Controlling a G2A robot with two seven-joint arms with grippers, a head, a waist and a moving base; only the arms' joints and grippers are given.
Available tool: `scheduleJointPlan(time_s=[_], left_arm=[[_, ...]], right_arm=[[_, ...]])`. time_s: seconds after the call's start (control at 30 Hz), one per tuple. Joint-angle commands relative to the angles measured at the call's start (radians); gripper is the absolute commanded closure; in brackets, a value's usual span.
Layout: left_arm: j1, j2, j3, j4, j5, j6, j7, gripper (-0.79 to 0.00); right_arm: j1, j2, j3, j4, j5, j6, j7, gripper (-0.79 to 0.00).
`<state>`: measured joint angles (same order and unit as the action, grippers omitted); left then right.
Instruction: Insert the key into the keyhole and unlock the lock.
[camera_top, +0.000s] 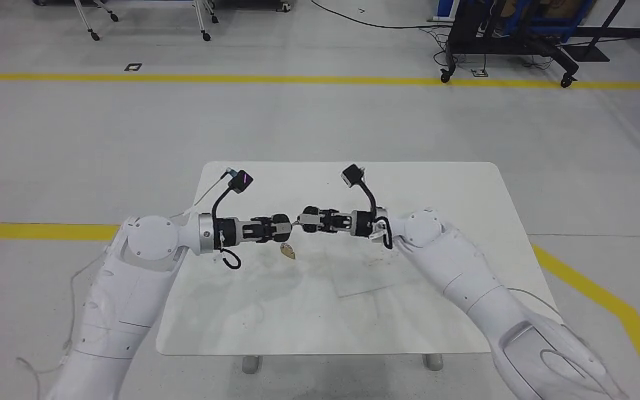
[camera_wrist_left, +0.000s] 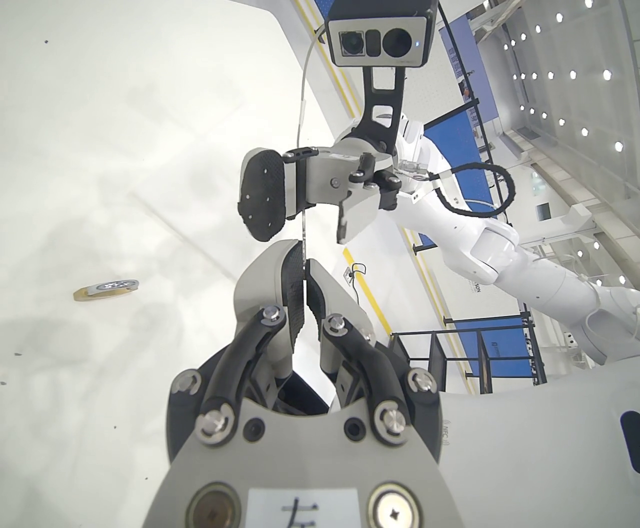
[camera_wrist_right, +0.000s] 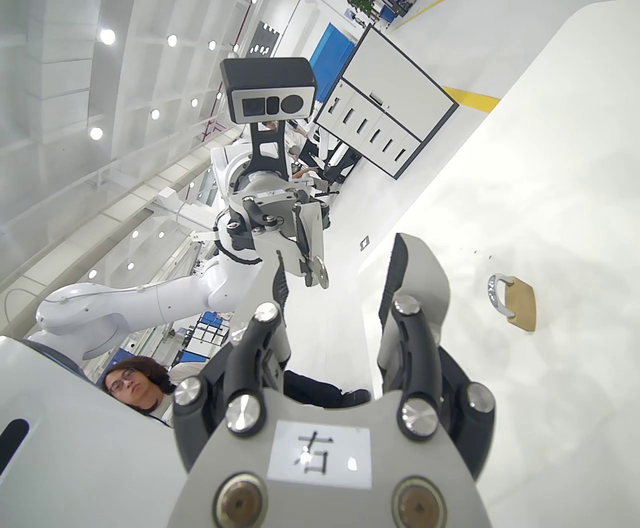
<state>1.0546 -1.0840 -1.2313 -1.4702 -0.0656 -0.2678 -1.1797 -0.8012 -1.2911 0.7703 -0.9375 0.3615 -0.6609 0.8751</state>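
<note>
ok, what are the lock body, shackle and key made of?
Lock body: looks like brass, dull golden yellow. Shackle: probably steel, bright silver with glints. Key: silvery metal, likely plated; too small to tell more.

Brass-yellow lock (camera_wrist_right: 520, 310), silver shackle (camera_wrist_right: 493, 294), white table (camera_top: 440, 200)

Surface (camera_top: 450, 190): white, rounded corners.
Floor (camera_top: 300, 120): grey, yellow lines.
Cart (camera_top: 510, 45): dark, on casters, beyond surface.
Cabinet (camera_wrist_right: 395, 100): white, slotted drawers.

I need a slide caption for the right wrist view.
Open right gripper faces left gripper holding the key; lock lies on the table.
</note>
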Motion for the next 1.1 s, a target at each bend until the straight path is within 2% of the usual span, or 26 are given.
scheduleJointPlan(time_s=[0.0,0.53,0.63,0.7,0.83,0.87,0.9,1.07], left_arm=[[-0.001,0.001,0.002,0.000,0.002,-0.003,0.000,0.000],[-0.004,0.008,0.028,-0.003,0.011,-0.007,0.025,0.000],[-0.006,0.010,0.032,-0.004,0.017,-0.006,0.026,0.000],[-0.006,0.011,0.034,-0.004,0.018,-0.005,0.029,0.000],[-0.008,0.013,0.037,-0.002,0.012,-0.002,0.033,0.000],[-0.009,0.013,0.036,-0.001,0.008,-0.001,0.036,-0.240],[-0.009,0.013,0.035,0.001,0.006,0.000,0.039,-0.785],[-0.012,0.017,0.031,0.005,0.022,0.006,0.058,-0.785]], right_arm=[[-0.004,0.000,0.007,-0.001,0.005,0.002,-0.003,-0.305],[-0.017,-0.007,0.024,0.003,0.037,-0.003,0.064,-0.142],[-0.021,-0.009,0.026,0.002,0.043,-0.007,0.071,-0.034],[-0.022,-0.010,0.027,0.004,0.043,-0.008,0.076,0.000],[-0.024,-0.012,0.029,0.006,0.042,-0.010,0.080,0.000],[-0.026,-0.012,0.031,0.006,0.043,-0.014,0.080,0.000],[-0.027,-0.012,0.034,0.007,0.043,-0.019,0.081,0.000],[-0.038,-0.001,0.079,0.018,0.052,-0.071,0.062,0.000]])
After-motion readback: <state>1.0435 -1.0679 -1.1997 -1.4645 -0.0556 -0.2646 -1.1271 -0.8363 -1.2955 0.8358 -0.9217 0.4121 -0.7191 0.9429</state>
